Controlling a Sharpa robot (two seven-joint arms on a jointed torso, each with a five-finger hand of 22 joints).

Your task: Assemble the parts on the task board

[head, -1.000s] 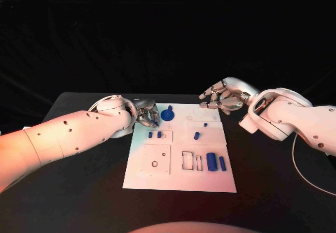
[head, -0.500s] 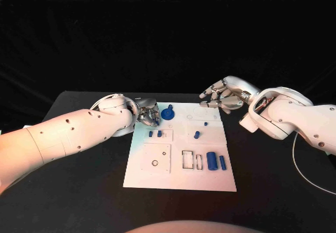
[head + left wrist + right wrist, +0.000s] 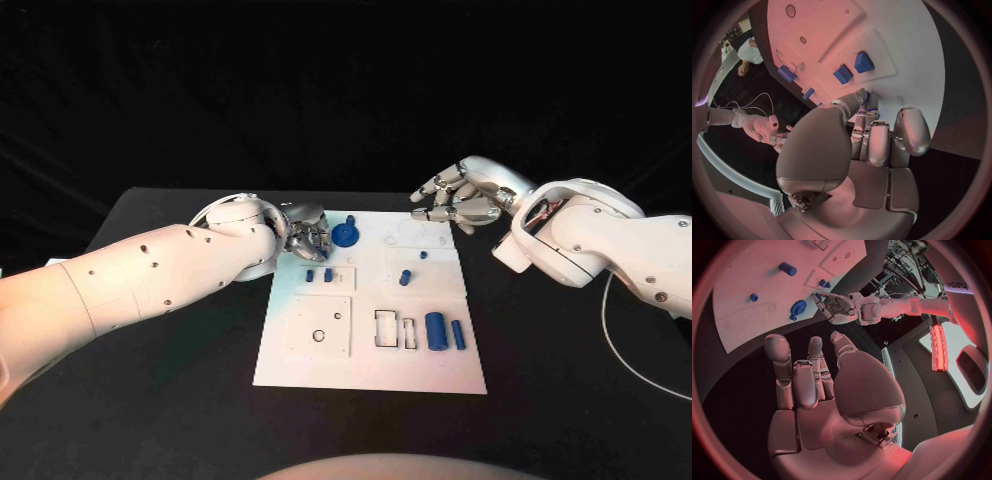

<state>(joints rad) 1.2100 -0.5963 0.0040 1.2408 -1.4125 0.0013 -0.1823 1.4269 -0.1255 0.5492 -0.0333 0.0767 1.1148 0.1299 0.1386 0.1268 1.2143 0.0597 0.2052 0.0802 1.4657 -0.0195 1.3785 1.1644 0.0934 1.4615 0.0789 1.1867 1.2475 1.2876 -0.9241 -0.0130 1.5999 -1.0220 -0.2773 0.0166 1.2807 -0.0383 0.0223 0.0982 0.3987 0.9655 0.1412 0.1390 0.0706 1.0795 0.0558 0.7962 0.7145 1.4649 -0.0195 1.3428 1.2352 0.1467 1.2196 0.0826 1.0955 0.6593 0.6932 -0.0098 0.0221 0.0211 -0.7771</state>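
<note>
The white task board point(image 3: 372, 365) lies in the middle of the table. My left hand point(image 3: 303, 238) hovers at its far left corner, fingers curled in, and pinches a small blue part point(image 3: 868, 96) between thumb and fingers. Just beside it on the board stands a round blue part with a handle point(image 3: 346, 236). Two small blue blocks point(image 3: 319, 277) sit below that hand. My right hand point(image 3: 459, 205) floats over the far right corner with fingers apart and nothing in it. A thick blue cylinder point(image 3: 436, 329) and a thinner bar point(image 3: 457, 336) lie near the front right.
A blue peg point(image 3: 405, 279) and a tiny blue piece point(image 3: 424, 256) stand mid-board. Two rectangular slots point(image 3: 387, 330) and a square plate with holes point(image 3: 320, 327) mark the near half. Black table point(image 3: 173, 400) surrounds the board.
</note>
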